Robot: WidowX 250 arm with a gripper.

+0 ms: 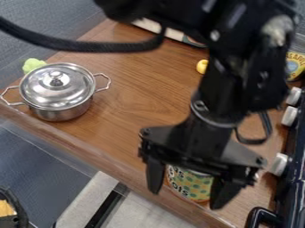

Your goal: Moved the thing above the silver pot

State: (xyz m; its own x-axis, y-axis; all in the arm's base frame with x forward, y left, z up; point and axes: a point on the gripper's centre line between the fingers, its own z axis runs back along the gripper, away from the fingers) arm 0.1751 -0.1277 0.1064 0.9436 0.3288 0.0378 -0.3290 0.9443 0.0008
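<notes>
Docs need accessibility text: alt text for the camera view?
Black gripper down at a patterned can near a wooden counter's edge. A lidded silver pot stands at left, small yellow object beyond; stove knobs at right.

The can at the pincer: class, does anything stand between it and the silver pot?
Nothing visible stands between the can and the silver pot, just wooden tabletop. The lid is on the pot.

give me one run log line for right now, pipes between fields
gripper: at patterned can, hold unclear | can: away from silver pot | pot: lid on | wooden counter: beneath pot
</notes>
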